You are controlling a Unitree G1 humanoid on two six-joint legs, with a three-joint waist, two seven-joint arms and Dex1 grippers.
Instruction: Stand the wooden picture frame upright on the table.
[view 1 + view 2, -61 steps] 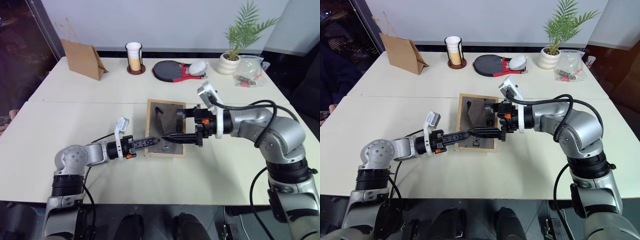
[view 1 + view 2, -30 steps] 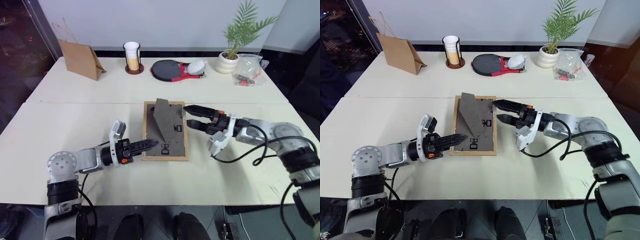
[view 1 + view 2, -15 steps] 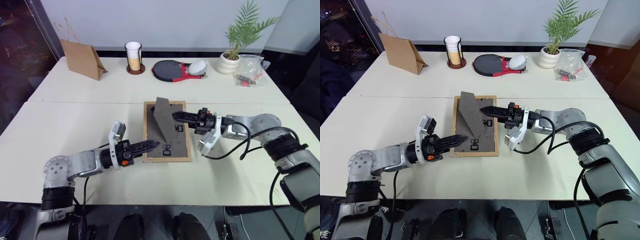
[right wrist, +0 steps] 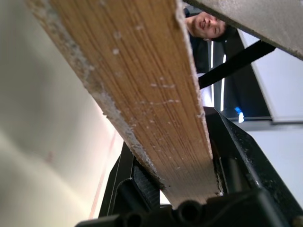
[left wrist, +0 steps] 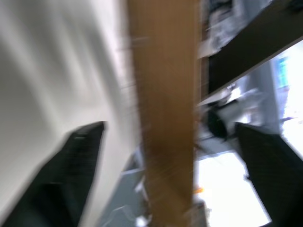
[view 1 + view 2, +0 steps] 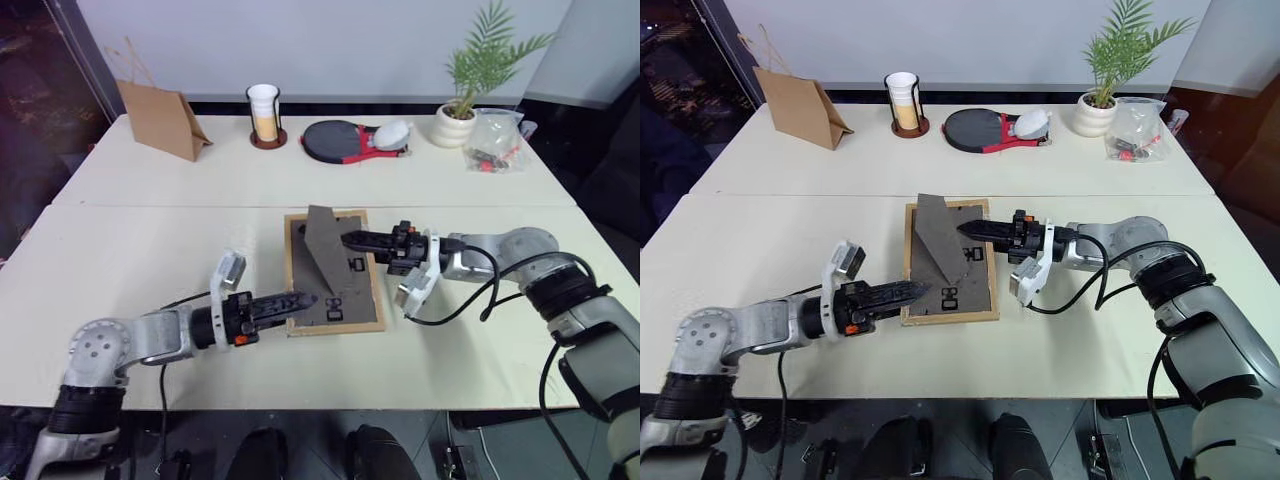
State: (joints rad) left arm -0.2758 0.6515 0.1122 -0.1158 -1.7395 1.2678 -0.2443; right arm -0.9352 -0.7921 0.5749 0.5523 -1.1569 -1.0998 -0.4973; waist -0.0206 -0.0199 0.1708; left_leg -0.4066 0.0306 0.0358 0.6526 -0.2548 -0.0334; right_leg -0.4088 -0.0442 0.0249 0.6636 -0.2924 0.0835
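the wooden picture frame (image 6: pixel 334 271) is held face down in the air over the middle of the worktop (image 6: pixel 150 250), just on the near side of the seam, its dark back panel up and the fold-out stand (image 6: pixel 322 250) already swung up off the back. so the lift looks already done: the stand is out, but the frame has not yet been tipped onto its lower edge.

the right hand (image 6: pixel 346 239) reaches in from 3 o'clock, lying level, and its fingers are pinched on the frame's right-hand wooden rail (its wrist view looks straight along that wooden edge, clamped between the black fingers). the left hand (image 6: pixel 300 299) comes from 8 o'clock with its fingers spread wide either side of the frame's near left edge; it grips nothing, and whether a fingertip brushes the wood i cannot tell.

the next move, as i judge it, calls for the right hand to turn the frame upright on its own, while the left hand draws away. a slip could drop it flat.
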